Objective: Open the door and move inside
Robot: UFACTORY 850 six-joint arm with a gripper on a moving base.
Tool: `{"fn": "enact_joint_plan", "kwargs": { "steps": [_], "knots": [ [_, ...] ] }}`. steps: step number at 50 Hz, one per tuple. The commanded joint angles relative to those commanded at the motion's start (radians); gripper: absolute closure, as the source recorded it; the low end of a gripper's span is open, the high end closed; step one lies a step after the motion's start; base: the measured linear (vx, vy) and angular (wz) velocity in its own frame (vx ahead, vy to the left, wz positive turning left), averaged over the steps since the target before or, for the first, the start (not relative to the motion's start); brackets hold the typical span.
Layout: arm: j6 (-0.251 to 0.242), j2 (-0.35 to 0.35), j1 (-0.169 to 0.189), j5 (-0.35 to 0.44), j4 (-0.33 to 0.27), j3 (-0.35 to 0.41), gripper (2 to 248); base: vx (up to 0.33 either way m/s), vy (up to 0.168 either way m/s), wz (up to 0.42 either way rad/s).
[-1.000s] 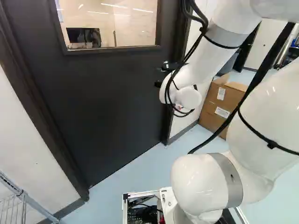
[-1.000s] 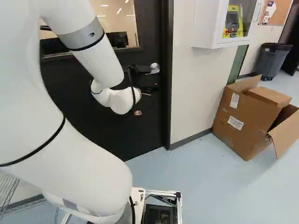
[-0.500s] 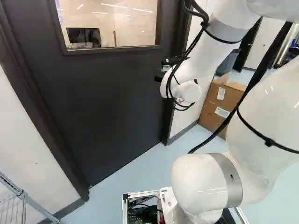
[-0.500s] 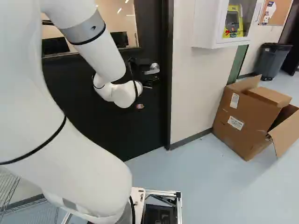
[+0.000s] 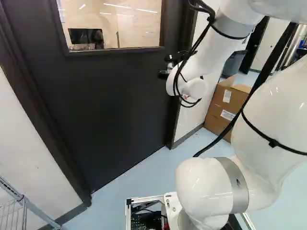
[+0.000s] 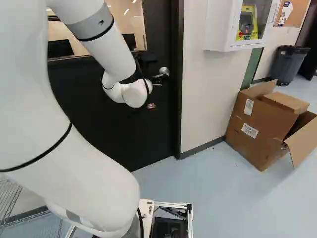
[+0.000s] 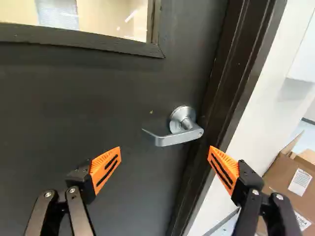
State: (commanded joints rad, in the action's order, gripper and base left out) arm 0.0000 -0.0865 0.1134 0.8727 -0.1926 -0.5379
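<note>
In the left base view my gripper (image 5: 166, 66) is held in front of the dark door (image 5: 110, 105), near its latch side. The wrist view shows the gripper (image 7: 165, 150) open, its orange-padded fingers wide apart with nothing between them. Ahead of the gap is the silver lever handle (image 7: 176, 138), roughly horizontal on its round rose; neither finger visibly touches it. The same handle (image 6: 162, 73) shows just right of my wrist in the right base view. The door stands shut in its dark frame (image 7: 236, 73), with a window (image 5: 110, 24) in its upper part.
Beside the door frame runs a pale wall (image 6: 205, 99) carrying a white cabinet (image 6: 223, 25). Open cardboard boxes (image 6: 260, 126) stand on the floor by that wall, a grey bin (image 6: 289, 64) farther back. A wire rack (image 5: 14, 211) is at the lower left of the left base view.
My wrist and gripper have risen and shifted a little to the right in both base views. The base, the door and the boxes have stayed put.
</note>
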Motion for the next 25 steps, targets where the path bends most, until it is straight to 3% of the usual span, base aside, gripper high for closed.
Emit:
{"fn": "enact_joint_plan", "kwargs": {
  "steps": [25],
  "knots": [
    [0.000,0.013,0.032,0.000,-0.154,-0.069,3,0.000,0.000,0.000]
  ]
}}
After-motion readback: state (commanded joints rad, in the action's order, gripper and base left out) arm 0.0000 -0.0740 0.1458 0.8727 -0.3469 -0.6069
